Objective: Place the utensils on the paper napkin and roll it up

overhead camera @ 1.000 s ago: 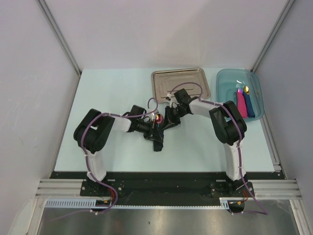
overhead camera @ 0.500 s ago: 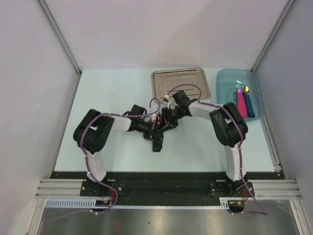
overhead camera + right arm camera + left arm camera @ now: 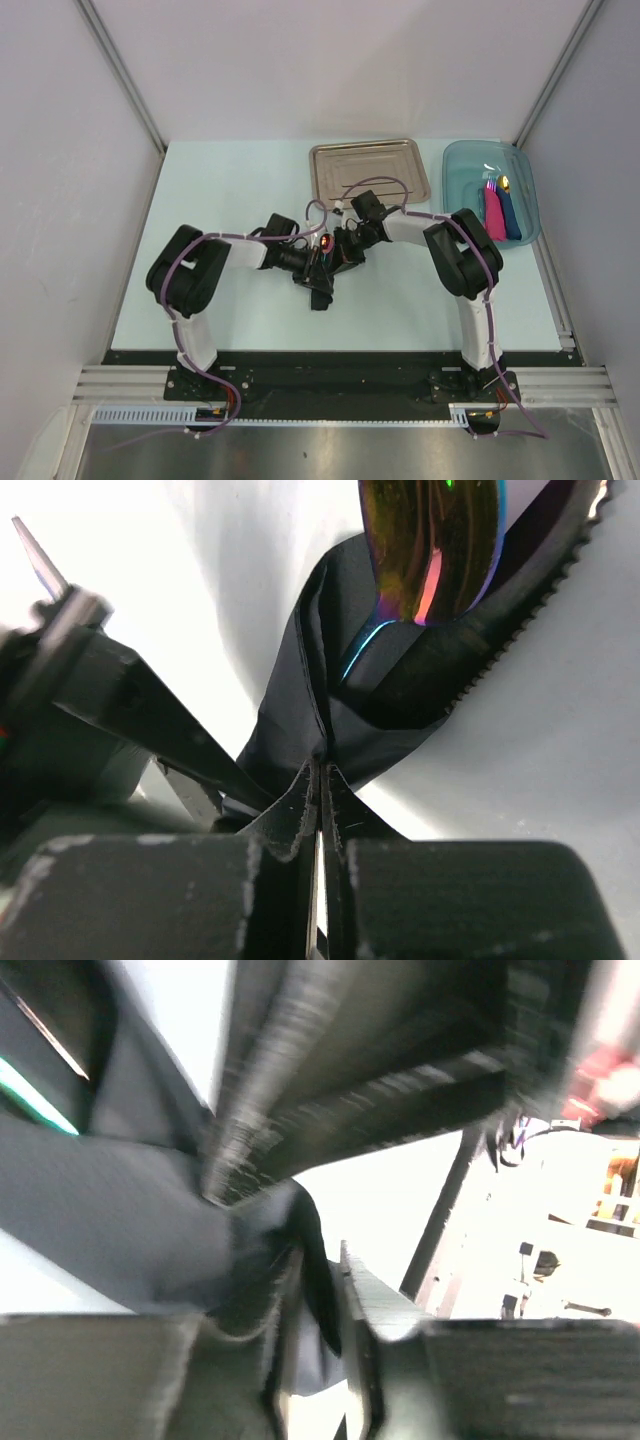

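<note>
At mid-tabletop (image 3: 220, 190), the right end effector (image 3: 320, 780) is clamped on a napkin (image 3: 290, 710) fold, utensils (image 3: 430, 540) wrapped just beyond its tips; the left end effector (image 3: 305, 1290), blurred, is opening to let go of the napkin.

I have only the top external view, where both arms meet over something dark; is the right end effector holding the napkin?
Observer: Yes; the right end effector is pinched shut on a fold of the black napkin.
Operator: Are the utensils inside?
Observer: A shiny orange-red spoon and a dark serrated knife stick out of the wrap.
Operator: And the left?
Observer: Blurred; napkin sits inside the left end effector, grip unclear.
</note>
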Controlling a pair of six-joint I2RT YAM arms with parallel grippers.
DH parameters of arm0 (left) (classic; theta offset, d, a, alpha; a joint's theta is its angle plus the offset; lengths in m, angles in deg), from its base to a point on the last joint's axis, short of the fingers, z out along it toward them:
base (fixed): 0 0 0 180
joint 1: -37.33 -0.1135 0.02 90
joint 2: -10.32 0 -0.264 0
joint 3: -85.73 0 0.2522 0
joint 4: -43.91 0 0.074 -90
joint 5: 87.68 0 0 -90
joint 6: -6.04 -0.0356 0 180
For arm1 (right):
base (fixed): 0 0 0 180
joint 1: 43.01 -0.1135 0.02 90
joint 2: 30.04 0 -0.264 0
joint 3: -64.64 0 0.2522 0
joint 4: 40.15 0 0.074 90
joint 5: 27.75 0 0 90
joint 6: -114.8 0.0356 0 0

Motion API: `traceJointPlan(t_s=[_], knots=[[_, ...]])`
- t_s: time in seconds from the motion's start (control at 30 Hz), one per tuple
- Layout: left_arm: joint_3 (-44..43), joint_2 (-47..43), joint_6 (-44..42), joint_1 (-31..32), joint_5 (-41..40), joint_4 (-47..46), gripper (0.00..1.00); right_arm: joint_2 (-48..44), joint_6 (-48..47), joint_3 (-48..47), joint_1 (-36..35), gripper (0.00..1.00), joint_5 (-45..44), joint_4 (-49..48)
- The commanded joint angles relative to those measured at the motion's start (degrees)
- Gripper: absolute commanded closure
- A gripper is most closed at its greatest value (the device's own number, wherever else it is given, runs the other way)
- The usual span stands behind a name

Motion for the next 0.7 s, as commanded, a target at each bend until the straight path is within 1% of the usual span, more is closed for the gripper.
traceJointPlan(t_s=[0.0, 0.07, 0.1, 0.17, 0.27, 0.33, 0.43, 0.57, 0.67], knots=[[3.47, -9.45, 0.71, -1.88, 2.1, -1.3, 0.65, 1.87, -4.02, 0.46, 0.48, 1.0, -3.17, 1.87], [4.27, -12.02, 2.56, -2.94, 2.73, -1.3, 0.59, 2.32, -4.38, 0.29, 0.65, 1.0, -3.87, 2.14], [4.27, -12.99, 3.43, -4.42, 2.82, -1.39, 0.58, 2.49, -4.81, 0.2, 0.66, 1.0, -3.96, 2.4], [5.14, -15.63, 7.47, -6.1, 3.69, -4.8, 0.55, 2.67, -4.99, 0.28, 0.66, 1.0, -4.14, 2.4], [6.64, -16.86, 10.91, -8.74, 4.14, -5.6, 0.55, 2.76, -5.08, 0.46, 0.74, 1.0, -4.14, 2.4], [7.43, -16.17, 10.66, -9.1, 3.88, -4.38, 0.56, 2.93, -4.82, 0.55, 0.74, 1.0, -3.96, 2.31], [8.4, -14.85, 10.92, -8.66, 3.79, -4.82, 0.6, 3.02, -4.38, 0.81, 0.92, 1.0, -3.87, 2.05], [7.79, -12.04, 10.74, -6.56, 4.93, -5.08, 0.7, 3.46, -3.41, 0.99, 1.18, 1.0, -4.4, 1.7], [6.56, -10.89, 10.48, -4.71, 6.33, -4.38, 0.71, 3.72, -2.8, 1.08, 1.36, 1.0, -4.84, 1.35]])
